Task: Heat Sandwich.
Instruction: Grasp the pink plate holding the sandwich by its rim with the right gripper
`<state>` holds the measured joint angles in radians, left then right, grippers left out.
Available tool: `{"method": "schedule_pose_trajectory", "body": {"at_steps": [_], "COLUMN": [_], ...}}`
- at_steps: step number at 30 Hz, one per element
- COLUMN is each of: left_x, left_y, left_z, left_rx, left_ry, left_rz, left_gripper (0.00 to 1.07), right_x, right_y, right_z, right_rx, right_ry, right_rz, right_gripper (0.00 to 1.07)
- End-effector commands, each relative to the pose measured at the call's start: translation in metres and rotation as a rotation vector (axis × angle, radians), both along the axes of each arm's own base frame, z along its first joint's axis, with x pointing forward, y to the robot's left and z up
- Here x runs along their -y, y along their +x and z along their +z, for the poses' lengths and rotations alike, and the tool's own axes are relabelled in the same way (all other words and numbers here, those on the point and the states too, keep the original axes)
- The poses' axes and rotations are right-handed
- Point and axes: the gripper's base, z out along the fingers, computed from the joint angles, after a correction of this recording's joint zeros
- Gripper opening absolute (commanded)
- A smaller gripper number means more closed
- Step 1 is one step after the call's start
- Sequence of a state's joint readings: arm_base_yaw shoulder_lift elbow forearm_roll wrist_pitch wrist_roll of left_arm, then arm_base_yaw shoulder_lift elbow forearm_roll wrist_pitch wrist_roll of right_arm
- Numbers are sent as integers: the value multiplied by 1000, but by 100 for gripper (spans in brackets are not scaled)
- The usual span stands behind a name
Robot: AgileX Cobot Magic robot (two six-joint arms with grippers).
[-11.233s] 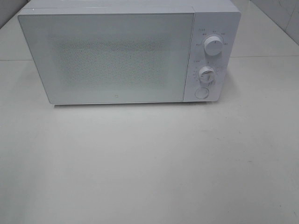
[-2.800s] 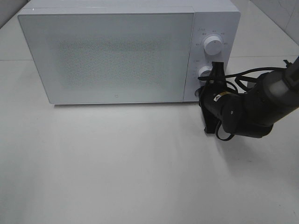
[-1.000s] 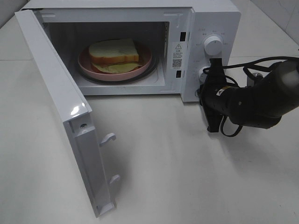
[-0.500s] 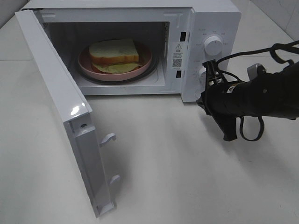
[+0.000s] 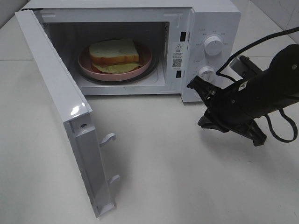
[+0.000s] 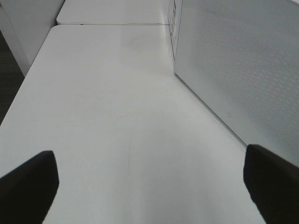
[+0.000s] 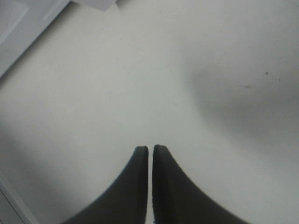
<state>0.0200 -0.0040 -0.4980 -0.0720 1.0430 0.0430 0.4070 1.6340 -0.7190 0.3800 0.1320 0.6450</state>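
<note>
The sandwich [image 5: 114,52], two thick white slices with pale green filling, lies on a round pink plate [image 5: 112,76] inside the open microwave [image 5: 217,18]. My right gripper [image 5: 192,86] hovers just in front of the control panel's lower corner, fingers pressed almost together and holding nothing. In the right wrist view the right gripper [image 7: 150,150] points down at bare table. My left gripper [image 6: 149,186] is open and empty, its fingertips [image 6: 28,182] far apart, beside the outer face of the door [image 6: 243,70]. It does not show in the high view.
The microwave door [image 5: 56,93] stands swung wide to the left, reaching toward the table's front. Two white knobs [image 5: 213,45] [image 5: 206,73] sit on the panel. White table [image 5: 177,177] spreads in front; a tiled wall corner shows at far right.
The door, shut a few seconds ago, stands open. Over the last second my right arm turned near the panel's lower corner, its fingers staying together.
</note>
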Motion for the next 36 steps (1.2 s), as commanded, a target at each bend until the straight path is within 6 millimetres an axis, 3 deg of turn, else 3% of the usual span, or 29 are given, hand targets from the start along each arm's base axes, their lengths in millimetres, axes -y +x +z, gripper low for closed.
{"method": "schedule_pose_trajectory", "body": {"at_steps": [1, 8, 13, 16, 22, 33, 36], "left_x": [0, 0, 0, 0, 0, 0, 0], "left_y": [-3, -3, -3, -3, -3, -3, -3], "left_z": [0, 0, 0, 0, 0, 0, 0], "left_rx": [31, 31, 31, 31, 31, 31, 31], "left_ry": [-1, -1, -1, -1, -1, -1, -1], "left_rz": [4, 4, 4, 4, 4, 4, 4], "left_gripper": [104, 104, 104, 104, 104, 104, 104], "right_x": [1, 2, 2, 0, -3, -7, -7], "right_y": [-9, -23, -34, -37, -36, -26, -25], "right_z": [9, 13, 13, 20, 33, 56, 56], "right_rx": [-25, -97, -152, -168, -163, 79, 120], "right_ry": [-37, -91, -146, -182, -207, -341, -363], "right_rz": [110, 285, 500, 726, 970, 1556, 1645], "right_gripper": [10, 12, 14, 14, 15, 18, 19]}}
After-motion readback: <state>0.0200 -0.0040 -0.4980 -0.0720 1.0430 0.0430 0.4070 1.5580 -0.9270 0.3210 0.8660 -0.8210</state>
